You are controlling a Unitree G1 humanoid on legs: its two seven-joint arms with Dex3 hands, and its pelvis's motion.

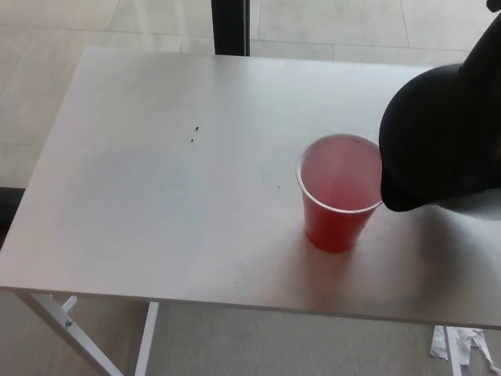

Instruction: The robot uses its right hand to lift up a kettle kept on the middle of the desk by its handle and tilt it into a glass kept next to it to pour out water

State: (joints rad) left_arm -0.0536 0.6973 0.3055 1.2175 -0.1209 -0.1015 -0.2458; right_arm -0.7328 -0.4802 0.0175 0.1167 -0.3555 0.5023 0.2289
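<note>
Black kettle (442, 141) hangs at the right edge of the head view, above the desk (156, 196), tilted toward the cup (339, 192). Its lower front edge overlaps the cup's right rim in the picture; cannot tell if they touch. Kettle is cut off by the frame on the right and top, so the handle is only partly visible. No robot hand shows: right hand is out of view, so its grip cannot be told; left hand is out of view too. Cup is red, translucent, upright, standing on the desk right of center, near the front edge. Inside looks pinkish; cannot tell whether there is liquid in it. No stream visible between kettle and cup. Desk is white and plain, with two tiny dark specks (193, 135) left of center, well apart from the cup. White desk legs (70, 325) show at lower left. A dark post (231, 26) stands behind the desk at top. Crumpled white paper (458, 345) lies on the floor at lower right.
</note>
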